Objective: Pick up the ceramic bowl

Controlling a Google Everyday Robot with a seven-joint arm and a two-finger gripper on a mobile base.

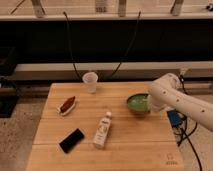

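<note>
Green bowl [136, 104] is tilted above the wooden table [125, 150], right of centre in the frame, near the table's right edge. Lighter green inside, darker rim. Its right side is covered by the white arm [182, 102], which comes in from the lower right of the frame. Gripper [150, 103] is at the bowl's right rim, hidden behind the arm's bulky end; cannot tell whether it is apart, together or clamped on anything.

Outward from the bowl: 1 translucent plastic cup [90, 82] upright at the table's back edge, upper left of the bowl, well apart. 1 small bottle [103, 131] lying on its side, lower left of the bowl, cap pointing toward the back. 1 black phone [71, 140] flat, just left of the bottle. 1 reddish snack [67, 105] on the left part of the table. 2 black cables [70, 45] hang down the dark wall behind.
</note>
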